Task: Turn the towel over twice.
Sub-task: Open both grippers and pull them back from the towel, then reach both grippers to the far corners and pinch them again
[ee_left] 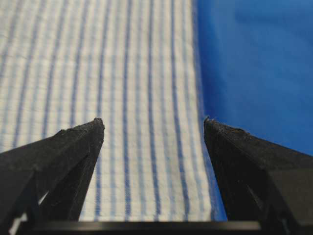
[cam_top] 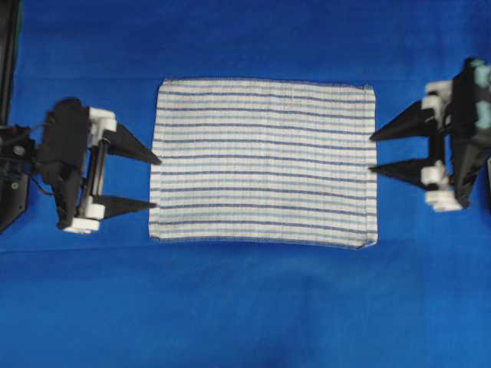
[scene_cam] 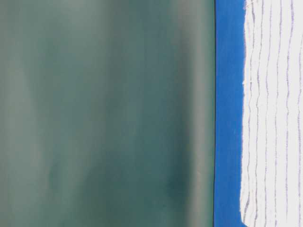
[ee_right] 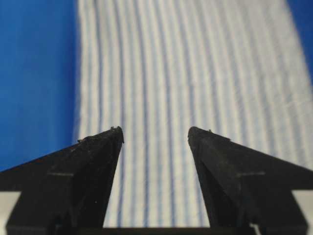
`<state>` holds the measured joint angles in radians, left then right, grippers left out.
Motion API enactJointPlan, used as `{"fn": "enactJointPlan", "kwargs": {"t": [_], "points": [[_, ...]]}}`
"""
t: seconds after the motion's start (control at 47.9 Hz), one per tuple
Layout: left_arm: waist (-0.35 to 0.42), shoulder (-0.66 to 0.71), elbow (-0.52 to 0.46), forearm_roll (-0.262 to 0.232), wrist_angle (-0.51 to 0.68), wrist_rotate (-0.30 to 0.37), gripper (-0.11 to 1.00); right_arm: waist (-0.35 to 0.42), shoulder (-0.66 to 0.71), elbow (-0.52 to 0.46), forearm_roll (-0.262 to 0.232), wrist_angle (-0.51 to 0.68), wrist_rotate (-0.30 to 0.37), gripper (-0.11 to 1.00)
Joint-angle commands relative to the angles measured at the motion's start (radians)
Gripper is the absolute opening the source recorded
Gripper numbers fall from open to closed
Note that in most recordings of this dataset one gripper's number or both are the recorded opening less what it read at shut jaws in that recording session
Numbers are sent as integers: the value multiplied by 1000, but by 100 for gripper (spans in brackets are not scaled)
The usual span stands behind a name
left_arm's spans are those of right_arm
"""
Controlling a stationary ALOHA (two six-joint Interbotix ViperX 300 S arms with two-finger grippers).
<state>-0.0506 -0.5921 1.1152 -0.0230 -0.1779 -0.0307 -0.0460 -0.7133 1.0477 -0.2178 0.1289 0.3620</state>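
Observation:
The towel (cam_top: 263, 162), white with thin blue stripes, lies flat and spread out in the middle of the blue cloth (cam_top: 245, 307). My left gripper (cam_top: 158, 183) is open at the towel's left edge, its black tips well above that edge. My right gripper (cam_top: 373, 154) is open at the towel's right edge. In the left wrist view the towel (ee_left: 122, 98) runs away between the spread fingers (ee_left: 73, 156), with nothing pinched by the left gripper (ee_left: 154, 121). The right wrist view shows the towel (ee_right: 195, 73) beyond my right gripper (ee_right: 155, 130), whose jaws stand apart and hold nothing.
The blue cloth covers the whole table around the towel. The table-level view shows the towel (scene_cam: 274, 113) on the blue cloth (scene_cam: 229, 113) before a dark green backdrop (scene_cam: 104, 113).

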Motion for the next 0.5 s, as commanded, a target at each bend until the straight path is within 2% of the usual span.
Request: {"fn": "enactJointPlan", "kwargs": {"t": [0.0,0.188,0.48], "points": [[23,-43,0,0,-12,5,76,-17,-40,-8,-15,-17,-2,62],[49,-106,20,0,-12,5,76,-41,-74,-8,-28,-17,-2,61],[78,-87,21,0,-12,11,76,-75,-20,-8,-29,-17,-2,61]]}}
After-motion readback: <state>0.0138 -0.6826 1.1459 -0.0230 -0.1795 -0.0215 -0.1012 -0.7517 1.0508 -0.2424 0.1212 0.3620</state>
